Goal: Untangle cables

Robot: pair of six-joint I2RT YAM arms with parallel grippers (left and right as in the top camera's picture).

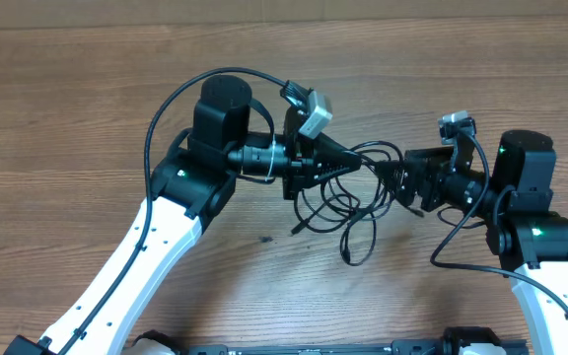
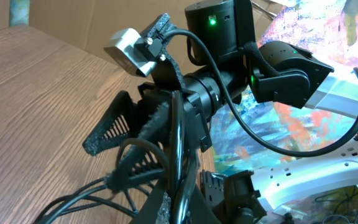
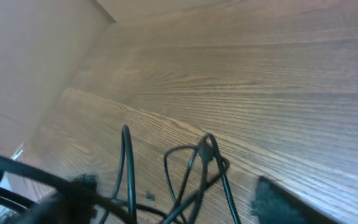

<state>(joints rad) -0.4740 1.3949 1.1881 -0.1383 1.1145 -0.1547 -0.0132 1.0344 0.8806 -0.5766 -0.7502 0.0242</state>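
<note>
Brown wood-grain tabletop [image 1: 77, 108] fills the overhead view, with a pale brown board [image 1: 264, 10] standing along its far edge. In the left wrist view a brightly coloured patterned sheet [image 2: 303, 124] shows behind the right arm.

We count one tangle of thin black flexible cables [image 1: 348, 202], hanging above the wood about mid-table in loose overlapping loops. We cannot tell how many separate cords make up the tangle, though at least two loose ends trail out on its near side. We also count two white-and-black robot arms, two black grippers and two small grey camera boxes, one on the left wrist [image 1: 311, 110] and one on the right wrist [image 1: 457, 123].

The left gripper [image 1: 356, 164] meets the tangle at its far left edge. Its fingers are pressed together to a point and cords run straight out of that point, so we read it as clamped on the cables. In the left wrist view the cables [image 2: 82, 196] pass close to the lens, blurred.

The right gripper [image 1: 394, 185] sits at the right edge of the tangle, facing the left gripper across it. Its two ribbed fingers [image 2: 114, 124] stand well apart. In the right wrist view loops of the cables [image 3: 197, 162] hang above the wood between and ahead of them; whether either finger touches a cord we cannot tell.

Outward from the tangle, the left arm [image 1: 136, 256] stretches away to its left and the right arm [image 1: 540, 247] to its right.
</note>
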